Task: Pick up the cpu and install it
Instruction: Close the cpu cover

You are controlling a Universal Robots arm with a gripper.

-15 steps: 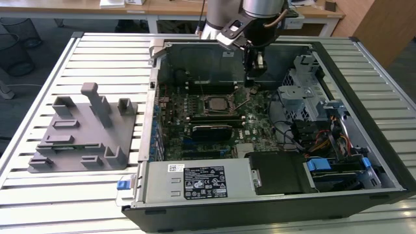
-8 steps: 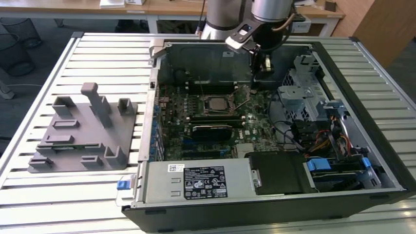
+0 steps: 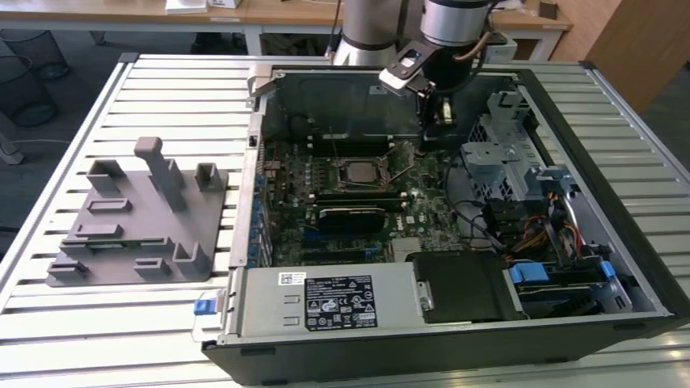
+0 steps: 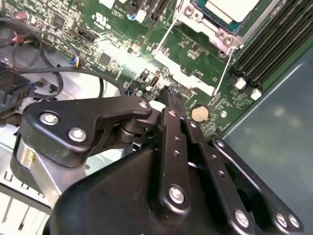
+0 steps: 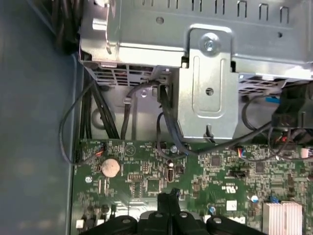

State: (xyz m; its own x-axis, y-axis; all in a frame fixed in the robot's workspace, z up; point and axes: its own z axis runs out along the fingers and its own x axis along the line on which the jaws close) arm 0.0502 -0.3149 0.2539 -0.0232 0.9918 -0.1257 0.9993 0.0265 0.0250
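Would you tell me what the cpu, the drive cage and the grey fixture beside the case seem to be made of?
The cpu: metal top, judging by its pale, matte silver sheen.
The drive cage: probably bare sheet steel; dull grey, with stamped ribs, folded edges and a screw.
The grey fixture: likely plastic, perhaps printed; uniform matte grey, blocky shapes.

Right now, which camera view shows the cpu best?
The exterior view: the whole cpu lies flat in the middle of the motherboard. The second wrist view cuts it off, leaving part of its metal top. The first wrist view faces another stretch of motherboard beside a metal cage.
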